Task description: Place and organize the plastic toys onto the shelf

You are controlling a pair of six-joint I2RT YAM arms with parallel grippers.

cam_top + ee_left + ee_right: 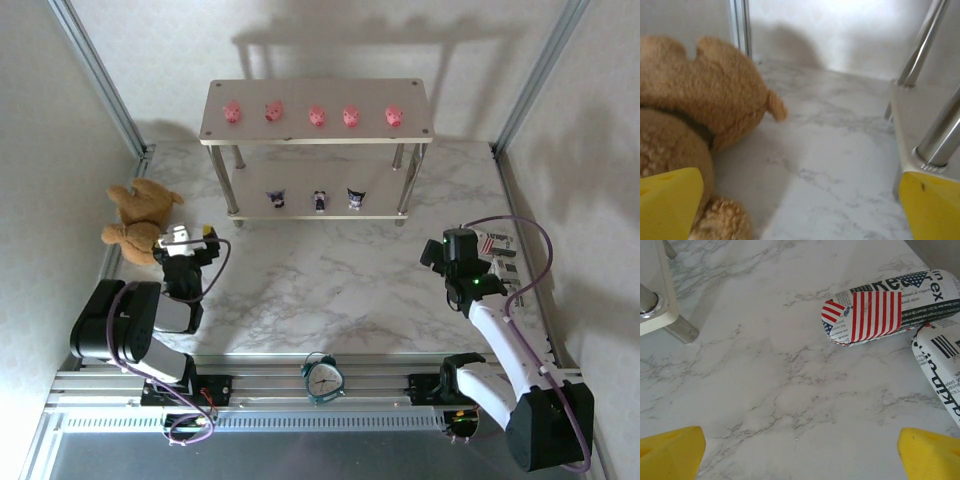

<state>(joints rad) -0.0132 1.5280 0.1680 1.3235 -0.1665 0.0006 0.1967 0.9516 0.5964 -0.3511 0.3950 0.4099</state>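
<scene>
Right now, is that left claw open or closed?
The left gripper is open: its yellow fingertips sit far apart in the wrist view's bottom corners, nothing between them.

It was a lab-style robot test cell: a marble-patterned table (330,290) closed in by plain pale panels (330,40) on aluminium posts (95,70), with extruded metal rails (260,385) along its near edge.

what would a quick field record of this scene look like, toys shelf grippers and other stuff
pink toys: five in a row, top board of the shelf
purple toys: three on the lower board
left gripper: open, empty, by the teddy
right gripper: open, empty, near two printed cases
clock: near edge, between the arm bases
</scene>
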